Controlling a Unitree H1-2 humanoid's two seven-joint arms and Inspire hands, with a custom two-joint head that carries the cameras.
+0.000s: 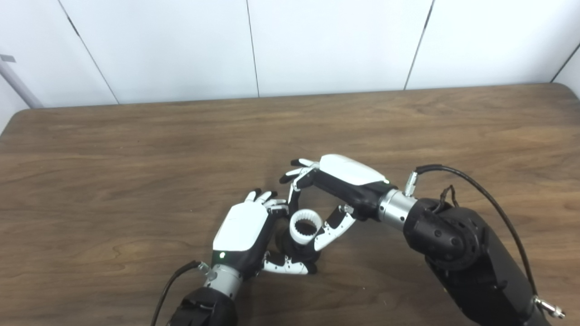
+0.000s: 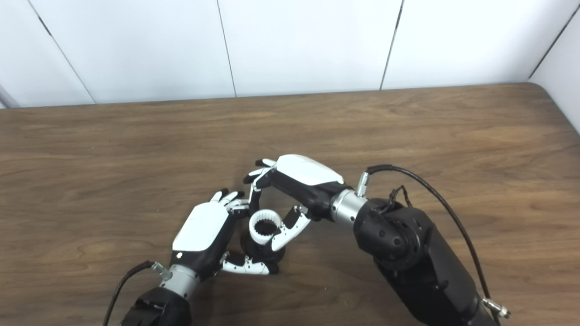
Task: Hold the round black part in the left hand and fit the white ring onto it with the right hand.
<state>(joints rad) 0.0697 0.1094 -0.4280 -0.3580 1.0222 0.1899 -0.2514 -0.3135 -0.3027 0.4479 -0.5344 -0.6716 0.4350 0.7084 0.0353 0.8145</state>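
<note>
Right hand [image 1: 337, 190] pinches white ring [image 1: 305, 226] above black part [image 2: 263, 251] gripped by left hand [image 1: 244, 233]

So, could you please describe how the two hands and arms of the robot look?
Both hands, left and right, have a glossy white back shell over a black body. The fingers are white with black tips. Each wrist is a silver metal cylinder on a bulky black forearm. A black cable loops over the right forearm; another runs beside the left wrist, where a small green light glows.
</note>
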